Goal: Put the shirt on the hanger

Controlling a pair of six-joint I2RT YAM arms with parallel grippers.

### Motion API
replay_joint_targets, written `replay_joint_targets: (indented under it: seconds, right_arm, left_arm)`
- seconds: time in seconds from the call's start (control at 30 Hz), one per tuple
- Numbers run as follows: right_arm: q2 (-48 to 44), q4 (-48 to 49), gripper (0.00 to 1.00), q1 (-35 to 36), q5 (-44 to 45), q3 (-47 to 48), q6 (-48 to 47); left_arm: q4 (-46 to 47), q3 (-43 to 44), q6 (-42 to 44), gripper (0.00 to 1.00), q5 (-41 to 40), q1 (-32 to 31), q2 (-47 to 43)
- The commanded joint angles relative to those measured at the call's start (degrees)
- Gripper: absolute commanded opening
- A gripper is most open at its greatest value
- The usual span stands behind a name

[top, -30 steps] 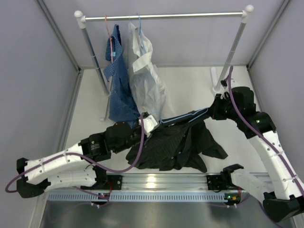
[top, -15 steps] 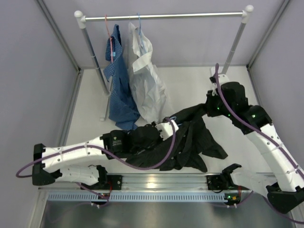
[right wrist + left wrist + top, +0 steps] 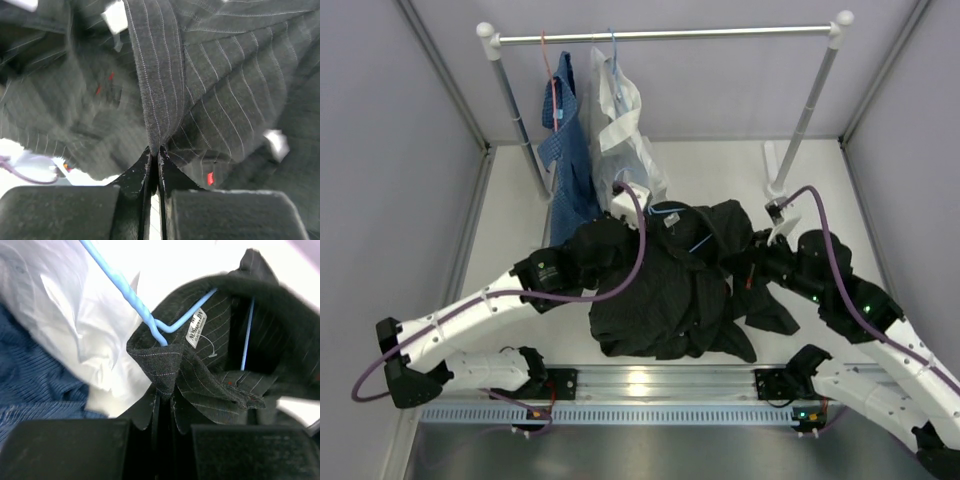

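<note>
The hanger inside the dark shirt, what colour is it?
Light blue; the hanger shows best in the left wrist view.

White-shelled arms (image 3: 450,335), black motor joints (image 3: 545,280), looping purple cables (image 3: 642,245), tiny green lights (image 3: 801,413)

Blue patterned shirt (image 3: 566,150), white shirt (image 3: 622,120) beside it, both hanging from metal rail (image 3: 720,33)

A black pinstriped shirt (image 3: 670,295) lies crumpled in a heap on the white table (image 3: 720,170), its collar raised and open. A light-blue wire hanger (image 3: 127,295) sits partly inside the collar, twisted neck sticking out.
</note>
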Motion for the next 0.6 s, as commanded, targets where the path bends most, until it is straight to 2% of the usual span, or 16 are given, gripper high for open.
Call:
replay_joint_targets:
  seconds: [0.0,0.07,0.1,0.17,0.3,0.37,0.43,0.5,0.57]
  right_arm:
    - [-4.5,12.0,0.0,3.5,-3.9,-6.3,5.9]
    - [-5.2,13.7,0.04,4.8,-2.8,-8.8,5.7]
    - [-5.2,13.8,0.21,4.9,-2.6,-9.1,4.4]
    - [-5.9,12.5,0.41,4.9,-3.2,-8.5,2.6]
    - [-12.7,5.8,0.63,4.8,-3.7,-4.5,-1.7]
    - [-15.6,1.2,0.64,4.8,-5.0,0.3,-3.9]
    - [-16.4,-7.4,0.65,4.8,-8.4,6.1,-6.1]
    - [-17.2,-13.6,0.65,4.8,-15.0,9.9,-8.7]
    - [-17.6,-15.5,0.66,4.7,-16.8,15.1,-10.0]
  left_arm:
    - [12.3,1.9,-4.9,0.0,9.4,4.3,-2.5]
    - [15.1,1.4,-2.5,0.0,17.5,4.4,-2.5]
    - [16.9,1.3,-1.7,0.0,20.7,4.4,-2.4]
    - [17.1,1.9,0.9,0.0,28.3,4.5,-1.9]
    - [15.2,0.7,6.8,0.0,36.0,4.5,-4.0]
    - [14.0,-0.3,10.2,0.0,39.5,4.6,-5.5]
    - [12.5,-1.3,12.3,0.0,40.9,4.6,-7.3]
    - [11.6,-1.9,13.1,0.0,43.8,4.5,-8.1]
    - [11.4,-2.9,13.1,0.0,46.7,4.6,-8.7]
